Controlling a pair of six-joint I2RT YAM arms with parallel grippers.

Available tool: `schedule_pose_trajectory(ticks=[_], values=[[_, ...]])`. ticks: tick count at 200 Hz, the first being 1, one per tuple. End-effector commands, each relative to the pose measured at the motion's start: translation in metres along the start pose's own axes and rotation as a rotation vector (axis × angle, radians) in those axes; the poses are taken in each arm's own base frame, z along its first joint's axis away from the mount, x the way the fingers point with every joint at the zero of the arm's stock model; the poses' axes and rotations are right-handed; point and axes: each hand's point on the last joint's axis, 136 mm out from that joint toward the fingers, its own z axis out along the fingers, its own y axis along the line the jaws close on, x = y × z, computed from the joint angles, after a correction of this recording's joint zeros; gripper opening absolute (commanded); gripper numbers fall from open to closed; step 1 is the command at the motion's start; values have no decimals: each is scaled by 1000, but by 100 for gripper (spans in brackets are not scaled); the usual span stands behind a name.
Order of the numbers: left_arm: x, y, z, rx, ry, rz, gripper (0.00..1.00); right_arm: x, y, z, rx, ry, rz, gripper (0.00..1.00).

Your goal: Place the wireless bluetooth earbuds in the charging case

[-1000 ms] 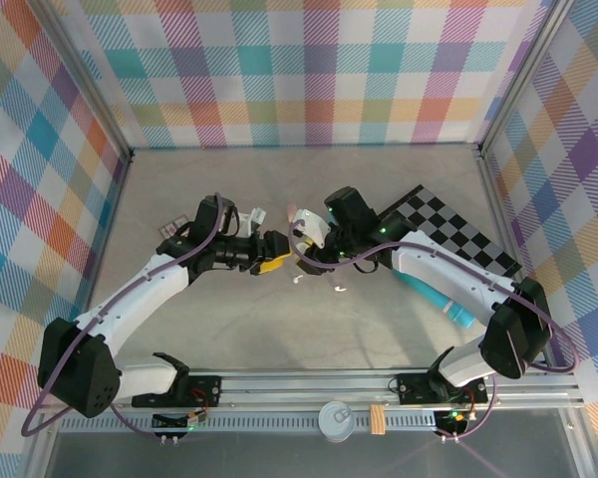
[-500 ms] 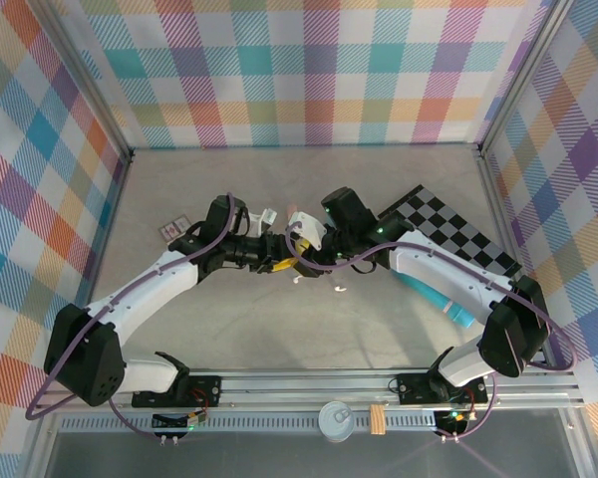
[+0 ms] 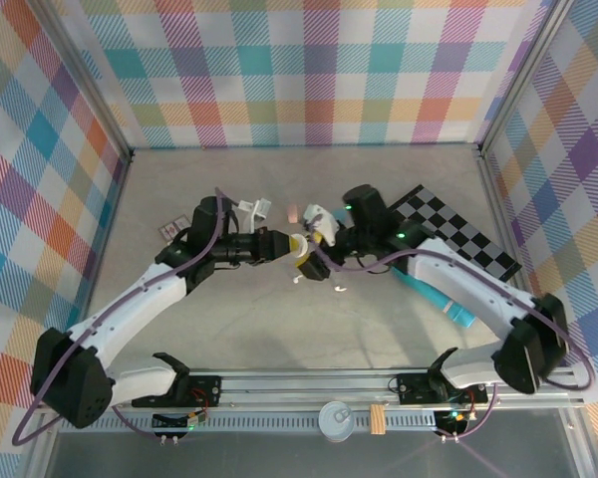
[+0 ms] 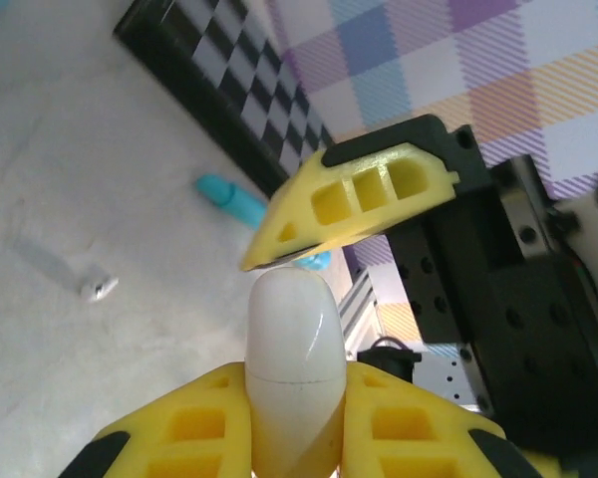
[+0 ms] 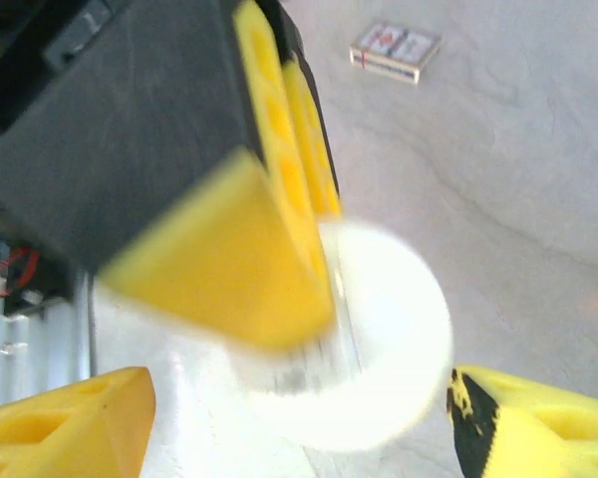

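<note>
The white pebble-shaped charging case (image 4: 289, 349) is closed and sits between the yellow fingers of my left gripper (image 4: 291, 428), which is shut on it. From above, that left gripper (image 3: 285, 245) holds the case (image 3: 301, 248) mid-table, tip to tip with my right gripper (image 3: 317, 237). The right gripper (image 5: 299, 438) is open, its fingers (image 5: 65, 428) wide on either side of the blurred case (image 5: 384, 339). Two white earbuds lie on the table, just below the grippers. A small pink block (image 3: 293, 214) lies behind them.
A teal tube (image 3: 434, 294) lies beside the checkerboard mat (image 3: 463, 239) on the right. A small card box (image 3: 174, 227) lies at the left, also in the right wrist view (image 5: 394, 50).
The left gripper has shut on the case, which the right gripper held before. The right gripper has opened and risen slightly.
</note>
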Motion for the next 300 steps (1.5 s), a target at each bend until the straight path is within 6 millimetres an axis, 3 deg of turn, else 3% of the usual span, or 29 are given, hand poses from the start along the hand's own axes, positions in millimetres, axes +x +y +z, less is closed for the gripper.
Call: schedule_pose_trajectory(ticks=[1,36,57,83,155,190,234,273,290,300], values=[[-18,-31,-10,96,-133,282,4,-34,28,-39,-205,-218,42,76],[-20,-78,-37,333,-334,564,3,-59,32,-80,-359,-362,190,72],[-21,-96,-47,408,-391,641,3,-68,38,-87,-416,-385,204,68],[-19,-107,-46,474,-361,660,3,-79,37,-89,-440,-415,213,57],[-22,-115,-43,581,-379,635,3,-96,37,-70,-473,-408,175,46],[-19,-115,-41,597,-359,636,3,-100,35,-67,-471,-413,169,35],[-14,-112,-40,604,-336,630,4,-104,35,-69,-468,-433,145,37],[-16,-111,-38,601,-339,629,4,-104,35,-66,-476,-426,143,13],[-16,-111,-38,599,-339,629,4,-103,35,-66,-473,-425,141,12],[-16,-109,-37,595,-339,625,9,-103,36,-66,-472,-421,138,11]])
